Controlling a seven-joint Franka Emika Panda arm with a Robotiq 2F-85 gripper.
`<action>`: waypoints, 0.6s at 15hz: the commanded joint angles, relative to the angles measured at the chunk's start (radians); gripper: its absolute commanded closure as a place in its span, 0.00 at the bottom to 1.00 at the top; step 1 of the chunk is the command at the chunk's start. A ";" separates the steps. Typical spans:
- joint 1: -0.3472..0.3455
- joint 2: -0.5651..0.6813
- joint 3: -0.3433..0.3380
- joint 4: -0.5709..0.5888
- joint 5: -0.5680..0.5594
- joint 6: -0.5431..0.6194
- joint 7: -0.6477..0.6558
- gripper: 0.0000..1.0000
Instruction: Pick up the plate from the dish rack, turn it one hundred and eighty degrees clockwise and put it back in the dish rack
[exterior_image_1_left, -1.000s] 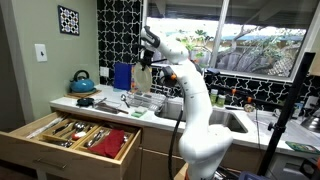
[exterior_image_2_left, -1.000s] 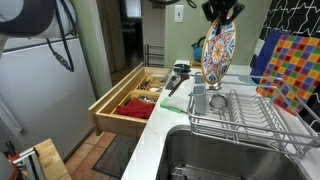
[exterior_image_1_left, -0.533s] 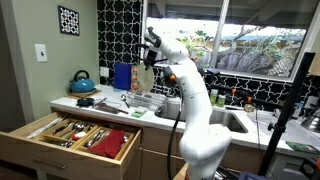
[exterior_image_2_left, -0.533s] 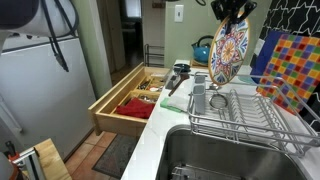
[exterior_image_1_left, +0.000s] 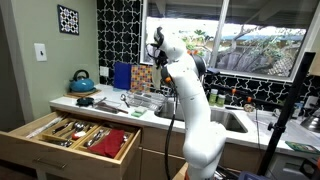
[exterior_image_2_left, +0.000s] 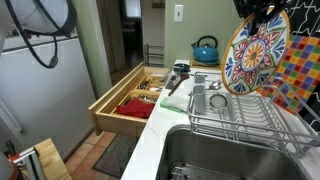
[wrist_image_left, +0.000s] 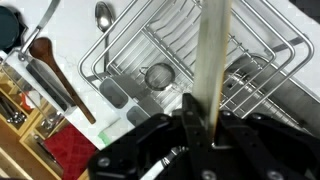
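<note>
1. In an exterior view, we see the white arm (exterior_image_1_left: 190, 110) reaching up with the gripper (exterior_image_1_left: 157, 50) in front of the window. The plate (exterior_image_1_left: 160, 66) hangs under it, small and pale from here, and we cannot tell how the jaws stand. The dish rack (exterior_image_1_left: 146, 101) sits on the counter at 6 o'clock of the plate, well below it. A blue kettle (exterior_image_1_left: 82, 80) stands at 9 o'clock of the rack. The cutlery drawer (exterior_image_1_left: 75, 135) is pulled out under the counter.

2. In an exterior view, the plate (exterior_image_2_left: 255, 55) is upright with its patterned face towards us. The gripper (exterior_image_2_left: 262, 12) is clamped on its rim at 12 o'clock. The dish rack (exterior_image_2_left: 250, 115) lies at 6 o'clock, and the plate's lower rim is just above its back rail. We cannot tell whether they touch. The blue kettle (exterior_image_2_left: 205, 48) is at 9 o'clock of the plate, a chequered board (exterior_image_2_left: 300, 60) at 3 o'clock, and the sink (exterior_image_2_left: 230, 155) at 6 o'clock of the rack.

3. In the wrist view, we meet the plate (wrist_image_left: 212, 50) edge-on, a pale strip running from 12 o'clock down into the gripper (wrist_image_left: 207, 118). The dark fingers (wrist_image_left: 190, 120) press on either face. The dish rack (wrist_image_left: 165, 40) lies beneath, with a small round metal piece (wrist_image_left: 157, 76) in it. A spoon (wrist_image_left: 104, 15) lies at 10 o'clock and a wooden spatula (wrist_image_left: 60, 80) at 9 o'clock.
</note>
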 joint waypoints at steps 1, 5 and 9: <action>0.046 0.009 -0.069 -0.026 0.056 -0.001 0.000 0.89; 0.137 0.033 -0.169 -0.045 0.119 -0.001 0.008 0.89; 0.236 0.083 -0.345 -0.150 0.263 0.037 0.007 0.96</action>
